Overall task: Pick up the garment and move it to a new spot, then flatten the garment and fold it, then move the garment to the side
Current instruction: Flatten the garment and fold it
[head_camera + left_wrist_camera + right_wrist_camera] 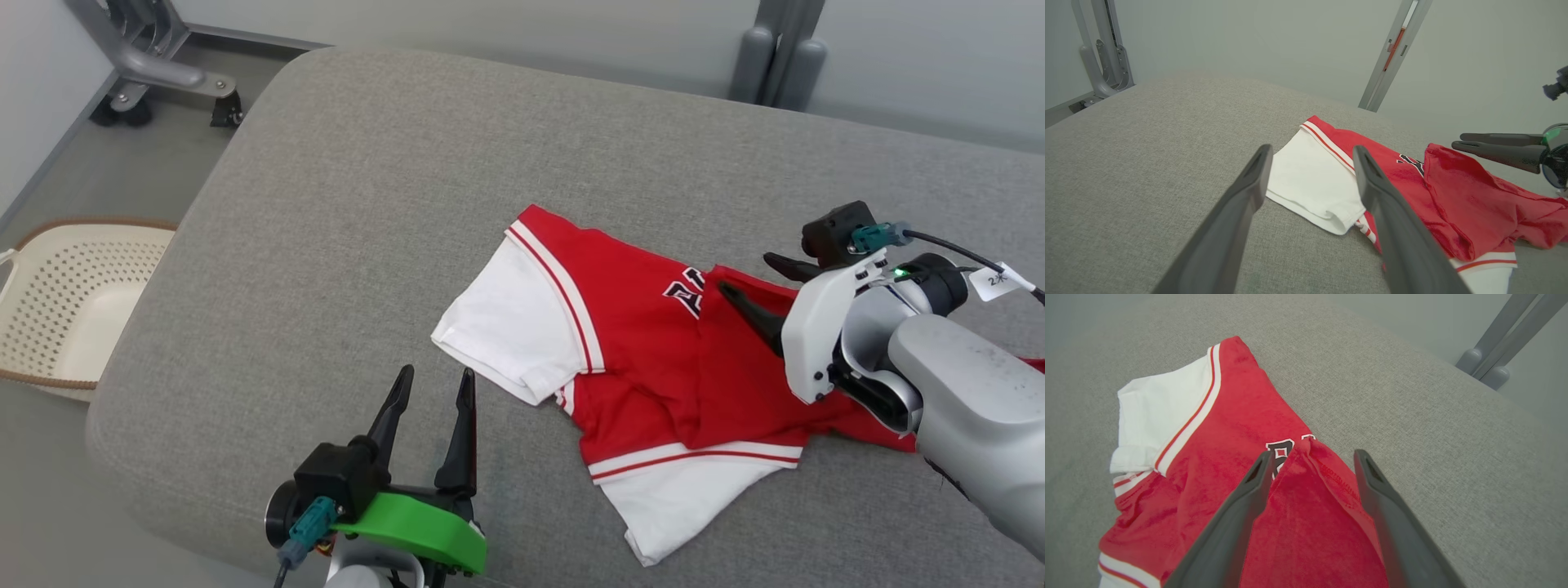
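1. Sitting well to the left claw's left, a cream perforated plastic basket (73, 302) is resting on the floor.
2. Left claw (437, 373) is hovering over the grey fabric cushion (367, 163), fingers spread and empty.
3. Red-and-white knit jersey (637, 351) is lying crumpled just right of it.
4. Right claw (744, 273) is hanging spread over the jersey's raised red fold, pinching nothing.

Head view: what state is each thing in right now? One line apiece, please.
garment, crumpled on the grey cushion, red part folded over itself, not flattened.
left pincer, open, holding nothing, short of the white sleeve.
right pincer, open, over the raised red fold, gripping nothing.
basket, upright on the floor, left of the grey cushion.
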Robot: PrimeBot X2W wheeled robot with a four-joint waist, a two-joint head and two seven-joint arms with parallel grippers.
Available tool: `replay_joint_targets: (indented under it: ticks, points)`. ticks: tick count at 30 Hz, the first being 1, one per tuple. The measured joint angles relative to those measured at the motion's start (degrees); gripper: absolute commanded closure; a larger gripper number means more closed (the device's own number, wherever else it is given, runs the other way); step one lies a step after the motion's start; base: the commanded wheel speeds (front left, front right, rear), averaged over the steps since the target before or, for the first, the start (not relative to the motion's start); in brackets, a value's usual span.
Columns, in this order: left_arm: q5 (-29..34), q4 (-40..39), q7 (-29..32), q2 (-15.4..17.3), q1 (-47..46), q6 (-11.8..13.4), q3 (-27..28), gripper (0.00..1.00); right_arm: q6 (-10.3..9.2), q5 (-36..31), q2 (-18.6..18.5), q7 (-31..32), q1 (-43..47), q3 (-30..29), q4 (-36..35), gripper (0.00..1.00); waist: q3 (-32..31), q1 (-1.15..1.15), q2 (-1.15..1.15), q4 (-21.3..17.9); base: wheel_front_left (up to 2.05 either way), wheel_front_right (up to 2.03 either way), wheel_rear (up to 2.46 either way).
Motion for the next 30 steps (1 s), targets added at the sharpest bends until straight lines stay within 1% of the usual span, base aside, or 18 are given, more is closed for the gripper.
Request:
replay_joint_targets:
  ticks: [4, 8, 16, 17, 18, 19, 24, 30]
  points:
    - [-0.64, -0.41, -0.01, 0.01, -0.34, 0.52, -0.92, 0.00, 0.00, 2.15, -1.08, 0.38, -2.78, 4.16, 2.58, 0.00, 1.65, 0.00, 0.00, 2.02, 0.00, 0.00, 0.00]
    - [-1.07, -0.47, 0.00, 0.00, -0.48, 0.73, -1.40, 0.00, 0.00, 4.31, -1.26, -0.35, -4.44, 7.48, 4.33, 0.00, 2.92, 0.00, 0.00, 3.56, 0.00, 0.00, 0.00]
    - [-1.48, -0.68, 0.00, 0.01, -0.66, 1.11, -1.93, 0.00, 0.00, 7.84, -1.35, -1.90, -7.10, 12.94, 6.95, 0.00, 4.42, 0.00, 0.00, 4.93, 0.00, 0.00, 0.00]
    - [-1.54, -0.68, 0.00, 0.01, -0.79, 1.13, -1.89, 0.00, 0.00, 8.34, -1.31, -2.29, -7.51, 13.55, 7.17, 0.07, 4.54, 0.00, 0.00, 4.99, 0.00, 0.00, 0.00]
    - [-1.54, -0.67, 0.00, 0.01, -0.93, 1.14, -1.82, 0.00, 0.00, 8.87, -1.22, -2.42, -7.79, 14.11, 7.36, 0.62, 4.64, 0.00, 0.00, 5.01, 0.00, 0.00, 0.00]
    - [-1.54, -0.63, 0.00, 0.01, -1.03, 1.16, -1.68, 0.00, 0.00, 9.03, -1.14, -3.22, -8.08, 14.77, 7.50, 1.00, 4.71, 0.00, 0.00, 4.96, 0.00, 0.00, 0.00]
    - [-1.13, 0.57, 0.00, 0.01, -1.21, 1.67, 0.05, 0.00, 0.00, 10.78, -0.21, -6.69, -9.38, 16.33, 8.57, 1.00, 4.52, 0.00, 0.00, 3.87, 0.00, 0.00, 0.00]
    - [1.02, 4.20, 0.00, -0.01, -2.38, 2.24, 4.00, 0.00, 0.00, 13.23, 0.23, -13.43, -9.82, 16.41, 7.95, 1.00, 3.61, 0.00, 0.00, 0.50, 0.00, 0.00, 0.00]
